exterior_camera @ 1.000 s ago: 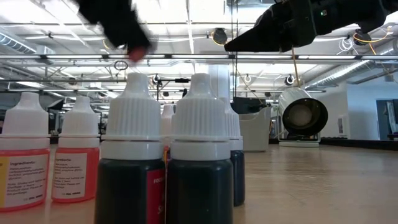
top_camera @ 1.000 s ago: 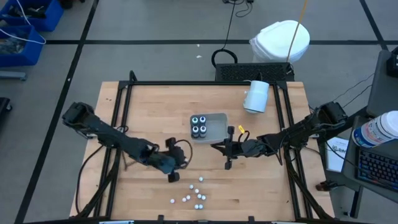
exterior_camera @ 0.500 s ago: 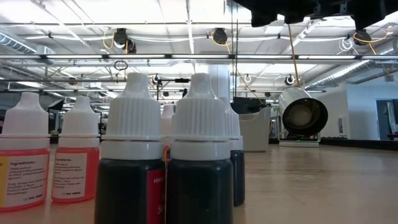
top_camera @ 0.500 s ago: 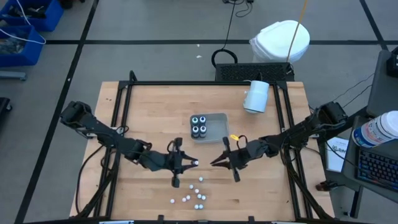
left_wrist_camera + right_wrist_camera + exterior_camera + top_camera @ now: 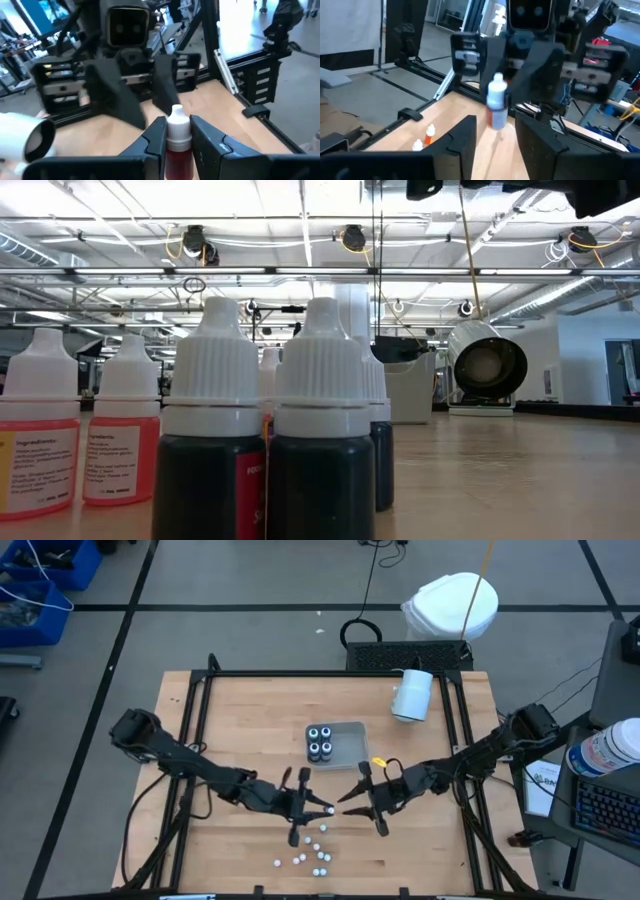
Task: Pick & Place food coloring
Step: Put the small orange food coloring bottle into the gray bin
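Note:
My left gripper (image 5: 320,808) is shut on a small red food coloring bottle (image 5: 177,134) with a white cap, lifted over the table's middle. My right gripper (image 5: 347,802) faces it from the right. It is open (image 5: 495,136), and the bottle (image 5: 496,102) stands a little ahead of its fingers, apart from them. Several dark bottles (image 5: 320,741) stand in the grey tray (image 5: 351,729). Several loose white-capped bottles (image 5: 305,852) stand on the wood near the front edge. The low view shows dark bottles (image 5: 265,440) and orange ones (image 5: 80,440) close up. My left gripper pinches the bottle's red body just under the white cap (image 5: 177,149) between its two fingers, one on each side. The fingers come level from the table's left. The bottle stands roughly upright, cap up (image 5: 496,84), lifted clear of the table.
A large white cylinder (image 5: 411,694) lies on the table at the far right. A black frame (image 5: 330,673) runs around the table's edges. Bare wood lies left of the tray and along the right side.
My left gripper has risen from the table with the bottle. It has gone toward the right gripper and tipped up from pointing down to about level. My right gripper has drawn a little toward the near edge and opened.

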Tool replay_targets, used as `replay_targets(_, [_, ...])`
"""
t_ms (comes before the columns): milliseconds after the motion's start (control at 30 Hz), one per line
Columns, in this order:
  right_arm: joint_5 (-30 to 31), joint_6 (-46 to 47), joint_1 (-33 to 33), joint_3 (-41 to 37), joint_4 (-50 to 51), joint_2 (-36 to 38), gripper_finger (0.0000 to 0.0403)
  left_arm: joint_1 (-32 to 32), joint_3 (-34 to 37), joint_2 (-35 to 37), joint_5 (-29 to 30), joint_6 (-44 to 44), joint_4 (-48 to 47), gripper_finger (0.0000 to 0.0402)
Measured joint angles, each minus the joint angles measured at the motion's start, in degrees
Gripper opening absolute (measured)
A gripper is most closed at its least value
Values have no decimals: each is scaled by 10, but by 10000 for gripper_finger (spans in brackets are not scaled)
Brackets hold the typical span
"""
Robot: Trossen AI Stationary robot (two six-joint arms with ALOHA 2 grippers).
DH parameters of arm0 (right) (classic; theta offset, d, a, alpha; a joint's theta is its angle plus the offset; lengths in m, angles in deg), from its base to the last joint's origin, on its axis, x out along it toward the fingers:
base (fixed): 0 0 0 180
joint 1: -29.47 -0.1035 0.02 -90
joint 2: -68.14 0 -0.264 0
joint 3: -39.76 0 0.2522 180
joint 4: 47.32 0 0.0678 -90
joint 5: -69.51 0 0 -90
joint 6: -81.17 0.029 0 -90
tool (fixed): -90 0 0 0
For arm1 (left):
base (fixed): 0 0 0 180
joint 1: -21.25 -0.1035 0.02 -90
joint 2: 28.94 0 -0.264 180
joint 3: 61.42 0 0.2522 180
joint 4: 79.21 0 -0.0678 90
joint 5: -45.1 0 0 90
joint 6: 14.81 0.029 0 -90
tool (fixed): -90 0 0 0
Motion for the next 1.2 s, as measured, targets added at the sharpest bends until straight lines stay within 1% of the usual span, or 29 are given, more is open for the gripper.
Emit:
replay_targets(233, [2, -21, 0, 0, -1, 0, 152, -5, 0, -17, -6, 1, 18, 71])
replay_targets(367, [2, -43, -1, 0, 0, 0, 153, -13, 0, -17, -8, -21, 11, 71])
replay_targets(500, [2, -75, -12, 0, 2, 0, 153, -23, 0, -17, -34, -44, -2, 71])
replay_targets(600, [2, -88, -21, 0, 10, 0, 153, -27, 0, -18, -35, -49, -3, 71])
replay_targets(700, [2, -83, -22, 0, 10, 0, 153, -25, 0, -18, -35, -26, 7, 71])
replay_targets(833, [3, -51, -15, 0, 0, 0, 153, -13, 0, -18, -36, 33, 62, 71])
replay_targets(933, [5, -27, -8, 0, -9, 0, 152, -4, 0, -18, -37, 70, 80, 72])
replay_targets(1100, [2, 10, -3, 0, -27, 0, 152, -5, -1, -18, -44, 98, 115, 72])
replay_targets(1200, [3, 28, -2, 0, -33, 0, 153, -14, -1, -18, -50, 101, 118, 72])
